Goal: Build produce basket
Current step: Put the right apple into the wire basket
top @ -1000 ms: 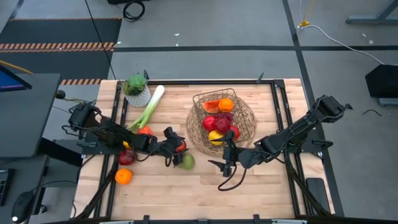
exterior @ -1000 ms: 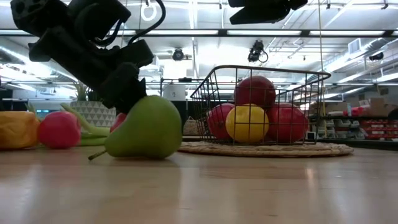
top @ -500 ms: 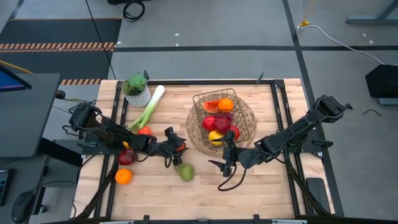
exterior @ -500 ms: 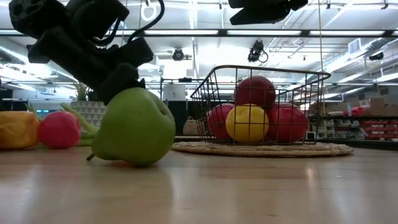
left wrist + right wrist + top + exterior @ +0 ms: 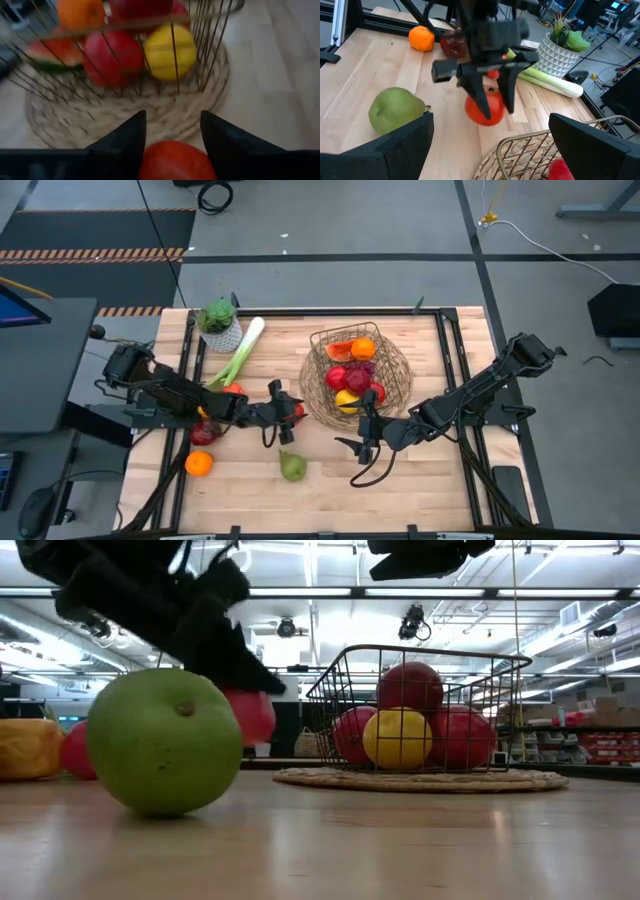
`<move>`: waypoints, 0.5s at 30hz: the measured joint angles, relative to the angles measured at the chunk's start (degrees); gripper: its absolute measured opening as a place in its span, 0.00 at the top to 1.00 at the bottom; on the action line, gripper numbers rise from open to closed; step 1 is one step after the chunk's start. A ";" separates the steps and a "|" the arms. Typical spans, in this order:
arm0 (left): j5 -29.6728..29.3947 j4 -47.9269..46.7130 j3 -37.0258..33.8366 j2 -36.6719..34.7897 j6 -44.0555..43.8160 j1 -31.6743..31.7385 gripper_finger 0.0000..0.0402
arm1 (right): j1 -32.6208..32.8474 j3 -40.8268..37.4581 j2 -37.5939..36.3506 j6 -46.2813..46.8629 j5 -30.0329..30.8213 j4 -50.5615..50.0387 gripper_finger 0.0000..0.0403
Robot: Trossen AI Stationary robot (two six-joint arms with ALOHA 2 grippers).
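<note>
My left end effector [image 5: 287, 411] reaches level toward the basket [image 5: 358, 370], fingers pinching a red apple [image 5: 175, 161]. The pear [image 5: 292, 467] lies loose on the surface. My right end effector [image 5: 362, 448] waits near the basket, spread wide.

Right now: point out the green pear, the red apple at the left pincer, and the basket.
green pear [image 5: 292, 467], high view, middle of its body
red apple [image 5: 483, 108], right wrist view, its front face
basket [image 5: 393, 357], high view, its rim
</note>
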 joint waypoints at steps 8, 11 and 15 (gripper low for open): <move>-0.22 0.15 4.20 -10.07 10.20 1.50 0.55 | 0.00 0.04 0.00 -0.42 0.05 0.74 0.01; -0.26 0.50 7.41 -11.90 15.42 2.76 0.55 | 0.00 0.07 0.00 -0.57 0.07 1.00 0.02; -0.19 0.35 12.83 -12.35 21.02 4.73 0.55 | 0.00 0.15 0.00 -0.57 0.48 1.21 0.03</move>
